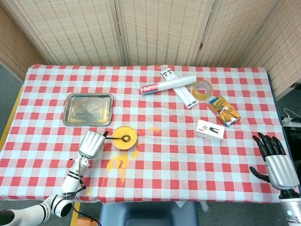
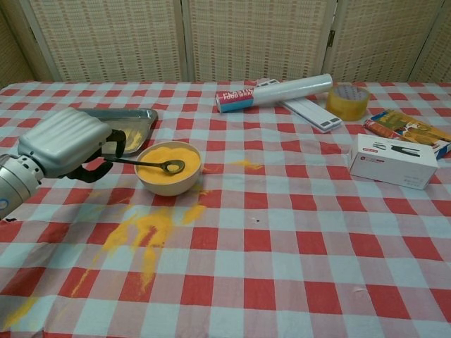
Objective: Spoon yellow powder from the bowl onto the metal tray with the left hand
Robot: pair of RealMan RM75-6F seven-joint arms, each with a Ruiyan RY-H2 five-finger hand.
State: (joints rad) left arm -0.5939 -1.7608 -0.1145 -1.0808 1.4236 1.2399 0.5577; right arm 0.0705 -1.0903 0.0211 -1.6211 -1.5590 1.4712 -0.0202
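spilled yellow powder (image 2: 144, 236) lies on the checked cloth nearest the robot, at 7 o'clock from the bowl (image 2: 168, 169). the right hand (image 1: 274, 159) waits at the near right edge, fingers spread, holding nothing. the left hand (image 2: 68, 144) at the bowl's 9 o'clock pinches the spoon (image 2: 158, 165) handle, its scoop resting on the powder in the bowl. the metal tray (image 2: 130, 118) sits just beyond at 10 o'clock.
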